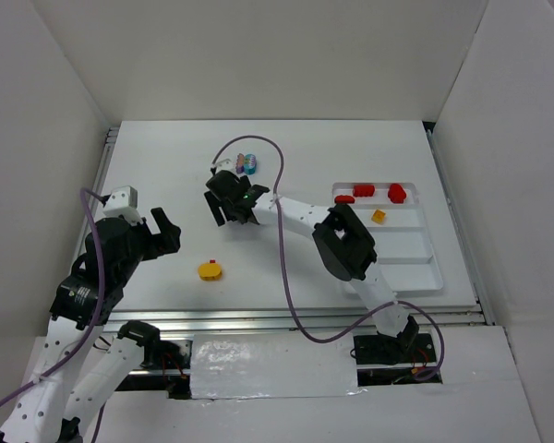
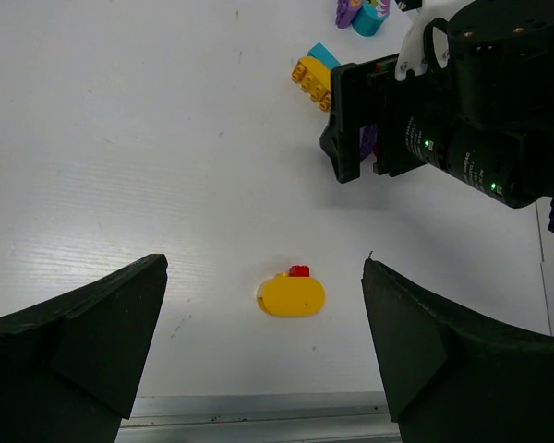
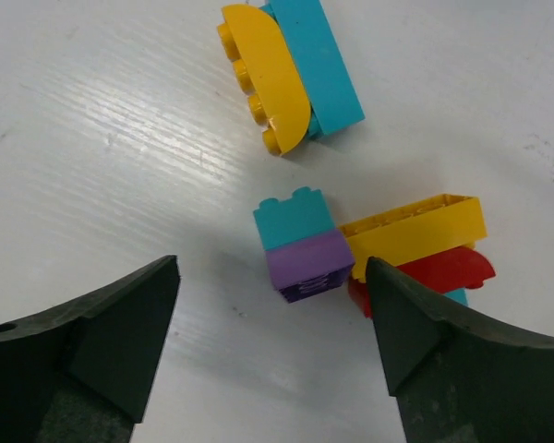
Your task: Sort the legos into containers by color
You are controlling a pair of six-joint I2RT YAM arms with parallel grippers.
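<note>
My right gripper is open and empty, low over a group of legos in mid-table. Just beyond its fingertips lies a teal-on-purple brick pair, touching a yellow and red stack. A yellow and teal pair lies farther off. In the top view this gripper hides that group. My left gripper is open and empty above a yellow rounded brick with a small red brick on its far side. The white tray at the right holds red bricks in its far compartment and one orange brick in the second.
A purple and teal cluster lies behind the right gripper, near its looping cable. The table's metal front edge is just below the yellow brick. White walls enclose the table on three sides.
</note>
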